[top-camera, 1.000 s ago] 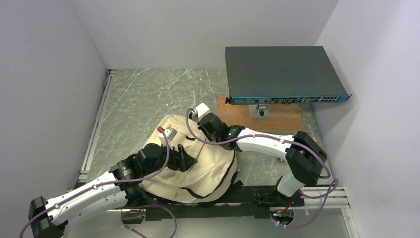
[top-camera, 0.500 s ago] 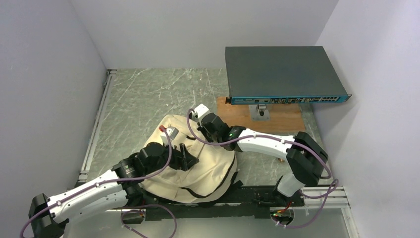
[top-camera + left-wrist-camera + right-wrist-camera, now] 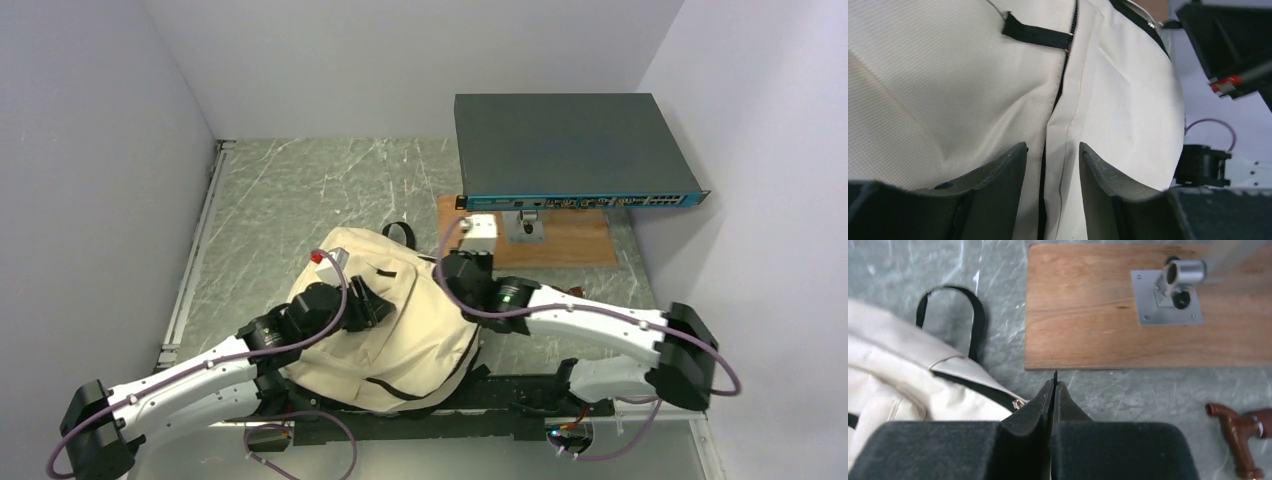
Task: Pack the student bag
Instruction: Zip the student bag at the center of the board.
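The student bag (image 3: pixel 405 340) lies on the green-grey stone table (image 3: pixel 300 190) right in front of my two arm bases, a cream bulge with dark zippers, its black carry loop (image 3: pixel 975 315) sticking out at the far end. My left gripper (image 3: pixel 1050 147) is down on top of the bag near its middle. Its two dark fingers (image 3: pixel 998 175) stand partly apart, one either side of the black zipper line (image 3: pixel 1060 85) that runs up the fabric, and the cloth rises in a slight ridge between them. I cannot tell whether they are pinching that ridge or only resting against it. Farther up the same zipper a flat black pull tab (image 3: pixel 1035 34) lies across the cloth. My right gripper (image 3: pixel 1054 385) is off the bag's far right edge, over bare table, with its fingers pressed tight together. I see nothing clearly held in them, only a thin dark point at the very tip that I cannot make out. A small metal zip slider (image 3: pixel 1019 403) sits on the bag's edge just left of those fingers. Ahead of them lies a wooden board (image 3: pixel 1088 315) carrying a metal plate with a short tube (image 3: pixel 1168 295), and a brown curved piece (image 3: pixel 1235 435) rests on the table to the right. A dark flat equipment box (image 3: pixel 570 150) sits above the board.
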